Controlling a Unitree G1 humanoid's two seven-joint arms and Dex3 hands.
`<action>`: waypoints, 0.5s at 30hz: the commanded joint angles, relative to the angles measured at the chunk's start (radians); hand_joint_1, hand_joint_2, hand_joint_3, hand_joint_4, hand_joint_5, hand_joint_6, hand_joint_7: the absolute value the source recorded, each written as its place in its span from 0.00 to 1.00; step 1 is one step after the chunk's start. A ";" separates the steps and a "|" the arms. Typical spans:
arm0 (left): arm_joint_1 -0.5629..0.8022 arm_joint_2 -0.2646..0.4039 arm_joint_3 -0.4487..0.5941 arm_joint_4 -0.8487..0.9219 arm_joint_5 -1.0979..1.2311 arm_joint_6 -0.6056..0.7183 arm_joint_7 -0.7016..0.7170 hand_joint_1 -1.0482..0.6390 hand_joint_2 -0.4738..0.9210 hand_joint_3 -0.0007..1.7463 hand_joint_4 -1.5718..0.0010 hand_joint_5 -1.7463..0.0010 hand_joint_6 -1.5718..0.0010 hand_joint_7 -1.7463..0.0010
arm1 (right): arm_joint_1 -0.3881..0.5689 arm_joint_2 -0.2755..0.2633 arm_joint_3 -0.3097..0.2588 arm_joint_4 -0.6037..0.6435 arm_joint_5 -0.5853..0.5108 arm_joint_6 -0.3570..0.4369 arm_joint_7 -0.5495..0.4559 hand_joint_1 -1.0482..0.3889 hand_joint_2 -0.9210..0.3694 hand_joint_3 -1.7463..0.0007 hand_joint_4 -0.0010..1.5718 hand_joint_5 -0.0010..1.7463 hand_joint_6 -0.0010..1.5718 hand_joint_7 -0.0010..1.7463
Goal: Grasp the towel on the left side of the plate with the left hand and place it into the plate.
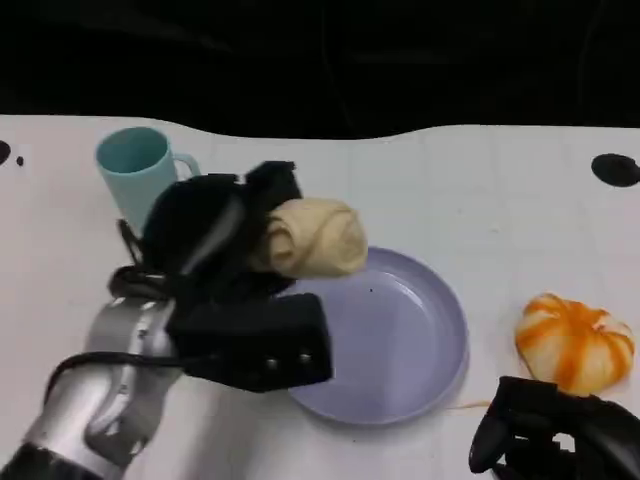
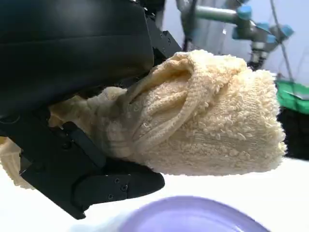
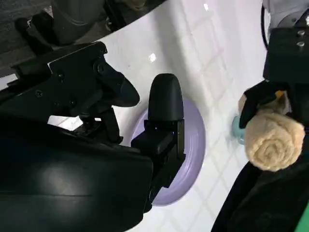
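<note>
Cream rolled towel [image 1: 312, 238], gripped by the left hand [image 1: 215, 235], hangs above the lilac plate's [image 1: 420, 350] rim; lowering and release come next.

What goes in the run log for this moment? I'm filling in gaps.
phase: carry | left hand: holds rolled towel above plate rim | right hand: idle, holds nothing | towel not yet released

Robotics lab: second robot arm [image 2: 227, 14] behind white table [image 1: 480, 190].
</note>
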 commanded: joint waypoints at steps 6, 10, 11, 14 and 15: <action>-0.055 -0.085 -0.070 0.046 0.030 0.032 -0.047 0.49 0.65 0.61 0.41 0.00 0.56 0.00 | 0.013 -0.006 -0.001 -0.022 0.006 -0.003 -0.002 0.70 0.21 0.40 0.45 1.00 0.38 0.86; -0.071 -0.107 -0.093 0.076 0.030 0.047 -0.080 0.50 0.64 0.60 0.41 0.00 0.57 0.00 | 0.013 -0.005 0.004 -0.028 0.004 0.005 -0.006 0.69 0.21 0.40 0.45 1.00 0.38 0.86; -0.074 -0.112 -0.098 0.086 0.031 0.049 -0.087 0.50 0.66 0.58 0.42 0.00 0.58 0.00 | 0.013 -0.003 0.004 -0.031 0.006 0.009 -0.008 0.69 0.21 0.40 0.45 1.00 0.38 0.86; -0.085 -0.129 -0.113 0.121 0.023 0.046 -0.095 0.51 0.68 0.54 0.43 0.00 0.58 0.00 | 0.015 -0.002 0.003 -0.037 0.013 0.014 -0.008 0.70 0.21 0.39 0.45 1.00 0.38 0.86; -0.090 -0.134 -0.116 0.129 0.014 0.046 -0.109 0.51 0.69 0.51 0.43 0.00 0.58 0.06 | 0.015 -0.003 0.002 -0.038 0.013 0.013 -0.008 0.70 0.21 0.39 0.44 1.00 0.38 0.86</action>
